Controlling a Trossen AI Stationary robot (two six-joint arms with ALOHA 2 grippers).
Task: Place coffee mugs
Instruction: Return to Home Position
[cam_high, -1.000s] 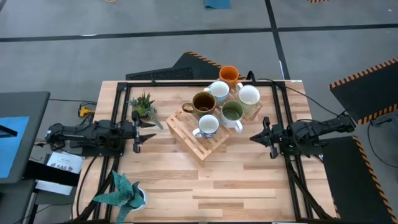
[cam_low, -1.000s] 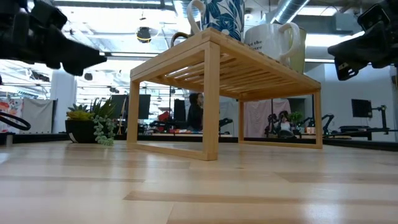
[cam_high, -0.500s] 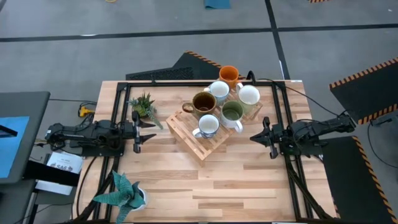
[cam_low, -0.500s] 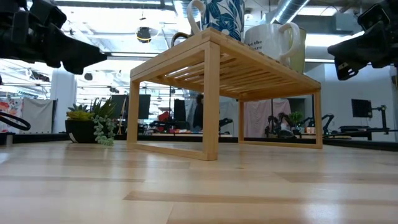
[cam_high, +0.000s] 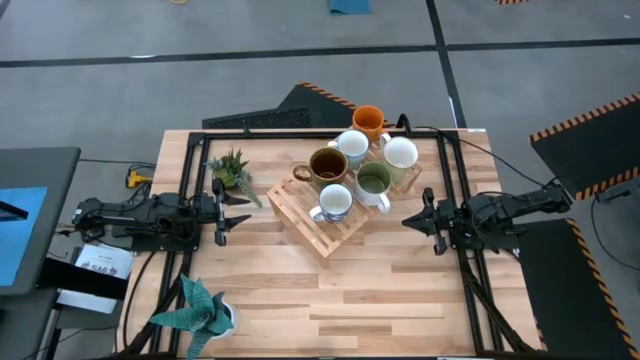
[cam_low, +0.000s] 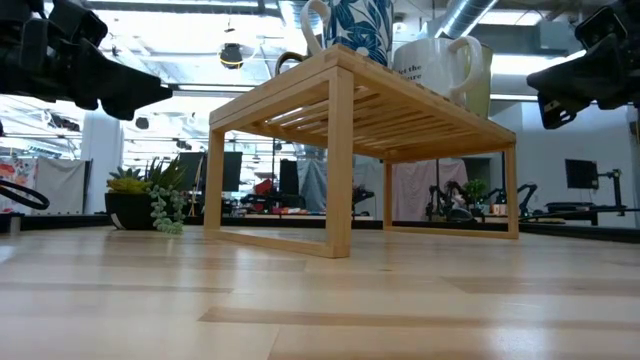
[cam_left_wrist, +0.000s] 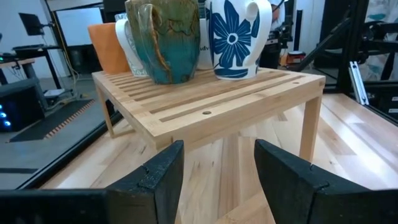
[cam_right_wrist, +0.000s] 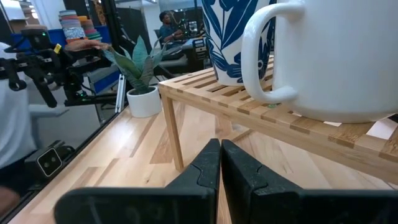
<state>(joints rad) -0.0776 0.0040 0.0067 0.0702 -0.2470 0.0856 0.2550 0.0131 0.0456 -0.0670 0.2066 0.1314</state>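
Worktop (cam_high: 330, 290): mugs (cam_high: 372, 180) on rack (cam_high: 325, 238) sit between left tool (cam_high: 238, 210), spread apart, and right tool (cam_high: 406, 220), closed together, both well clear.

Six mugs (cam_high: 327, 166), two plants (cam_high: 231, 169), one rack (cam_high: 312, 229)

A slatted light-wood rack (cam_high: 330, 232) stands askew on the counter (cam_high: 350, 290); one potted plant (cam_high: 231, 170) sits near it, a broad-leaved plant (cam_high: 200, 306) well apart.

- We see small dark print on the cream mug (cam_low: 432, 68) atop the rack (cam_low: 400, 120), too small to read.
- A white tag (cam_high: 95, 266) left of the table (cam_high: 400, 300) bears marks we cannot make out.
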